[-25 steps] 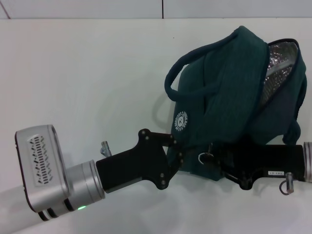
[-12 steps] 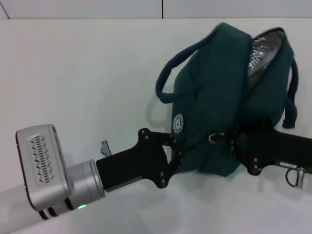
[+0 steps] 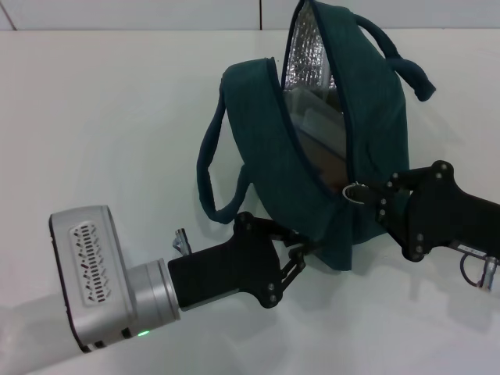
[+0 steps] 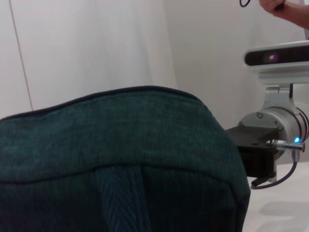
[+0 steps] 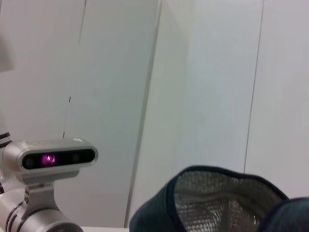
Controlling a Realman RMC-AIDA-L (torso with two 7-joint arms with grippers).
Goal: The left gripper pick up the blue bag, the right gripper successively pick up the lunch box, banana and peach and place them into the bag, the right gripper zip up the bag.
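Note:
The blue bag (image 3: 262, 133) stands tilted on the white table, its mouth gaping and the silver foil lining (image 3: 308, 47) showing. Through the opening I see a clear lunch box (image 3: 316, 121) and a brownish shape under it. The banana and the peach cannot be made out. My left gripper (image 3: 301, 254) is shut on the bag's lower front edge. My right gripper (image 3: 373, 199) sits at the bag's right side, shut on the metal zipper ring pull (image 3: 354, 192). Bag fabric (image 4: 120, 159) fills the left wrist view. The bag's rim and lining (image 5: 217, 203) appear in the right wrist view.
The white table (image 3: 117, 117) stretches out to the left and behind the bag. One bag handle (image 3: 209, 172) hangs down on the left, the other (image 3: 402, 58) sticks out at the top right. A white wall stands behind the table.
The bag has swung from lying on its side to standing with its mouth facing up and toward me. My right gripper rose with the zipper pull. My left arm shifted slightly right.

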